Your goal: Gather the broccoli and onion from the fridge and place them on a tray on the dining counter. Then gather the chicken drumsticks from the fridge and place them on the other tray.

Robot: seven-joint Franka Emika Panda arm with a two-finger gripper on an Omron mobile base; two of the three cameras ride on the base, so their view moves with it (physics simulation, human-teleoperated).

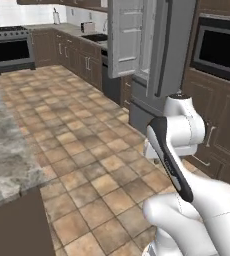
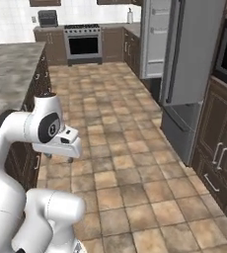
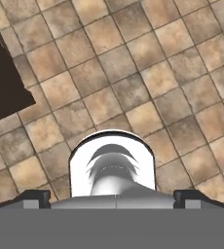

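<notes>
No text, label, brand, number or sign can be read in these pictures. The fridge [image 1: 152, 55] has plain grey doors, and the oven [image 2: 83, 45] front and the wall oven [image 1: 219, 47] show only dark glass with no letters that can be made out. The small appliance [image 2: 48, 18] on the far counter is too small and blurred to tell any marking
</notes>
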